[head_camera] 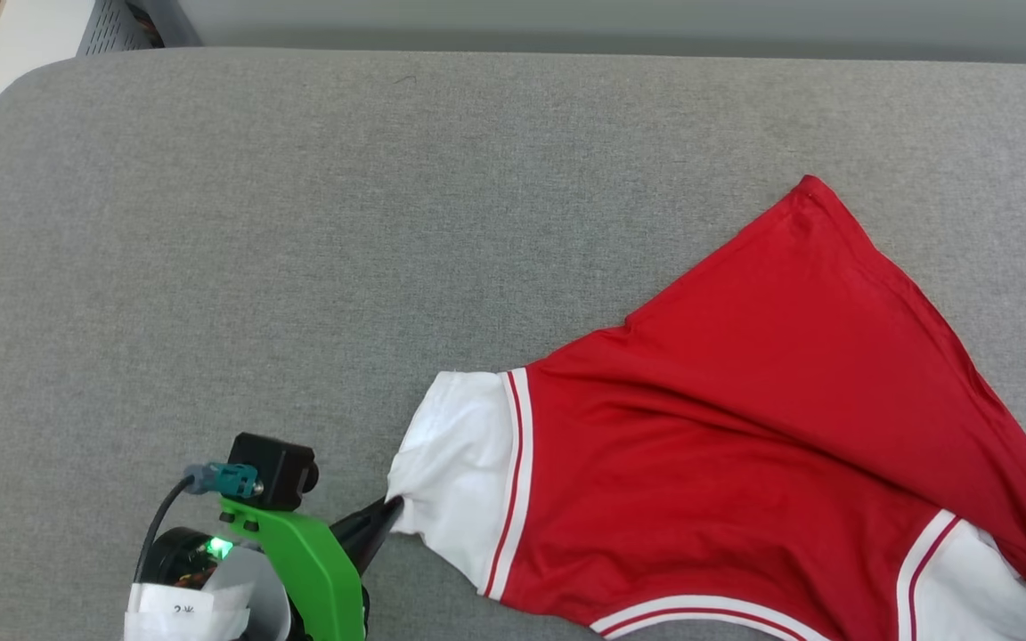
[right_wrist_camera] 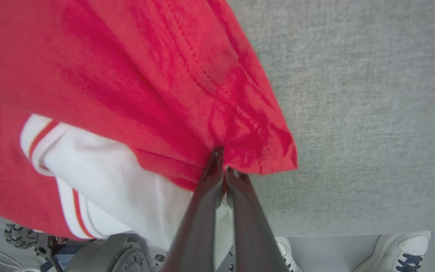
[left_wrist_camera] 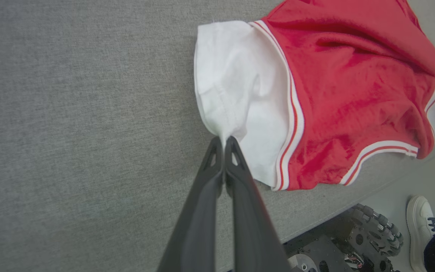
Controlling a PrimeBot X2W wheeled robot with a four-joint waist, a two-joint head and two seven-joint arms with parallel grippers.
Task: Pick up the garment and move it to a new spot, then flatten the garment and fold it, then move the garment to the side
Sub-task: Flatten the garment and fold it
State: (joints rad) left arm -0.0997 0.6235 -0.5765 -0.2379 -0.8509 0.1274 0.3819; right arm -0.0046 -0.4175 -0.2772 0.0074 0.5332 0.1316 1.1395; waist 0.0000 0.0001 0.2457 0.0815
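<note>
**Thin pinches near the table's edge**

Both grips are small, so watch them. Your left gripper (head_camera: 393, 509) has its fingers pressed together on the hem of the white sleeve (left_wrist_camera: 236, 83). Your right gripper (right_wrist_camera: 221, 158) is nipped shut on a red hem corner.

The garment (head_camera: 745, 427) lies crumpled along the near edge of the grey table (head_camera: 299, 223), towards that edge's right end.

If you pull unevenly, a hem could slip free. The cloth could also twist, or slide off the near edge towards the robot's wheels (left_wrist_camera: 376, 230) and a person's shoes (right_wrist_camera: 402, 249).

You cannot tell how many layers the right pinch holds. The head view cuts off the shirt's part nearest that edge, and no lettering is visible.
</note>
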